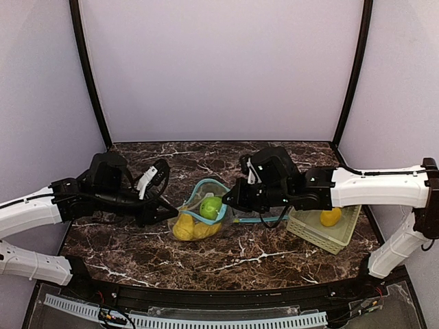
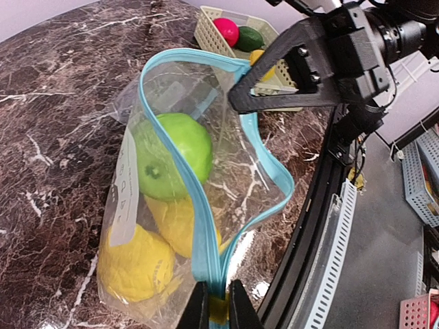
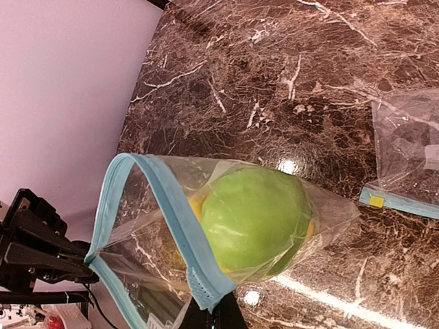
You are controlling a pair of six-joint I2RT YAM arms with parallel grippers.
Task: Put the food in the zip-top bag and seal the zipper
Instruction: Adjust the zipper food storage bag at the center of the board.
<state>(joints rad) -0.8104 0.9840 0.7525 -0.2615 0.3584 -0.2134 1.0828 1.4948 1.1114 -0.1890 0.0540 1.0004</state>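
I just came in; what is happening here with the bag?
The left gripper and the right gripper each pinch the blue rim of the zip-top bag, whose mouth is open. A light green ball and yellow pieces lie inside. A red ball, a dark green piece and one yellow piece are in the basket.

light: bright, even | glare: on tabletop [image 3: 288, 166] | focus: sharp

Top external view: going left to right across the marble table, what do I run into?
Left end effector → clear plastic zip-top bag with a blue zipper, fruit inside → right end effector → pale green slatted plastic basket.
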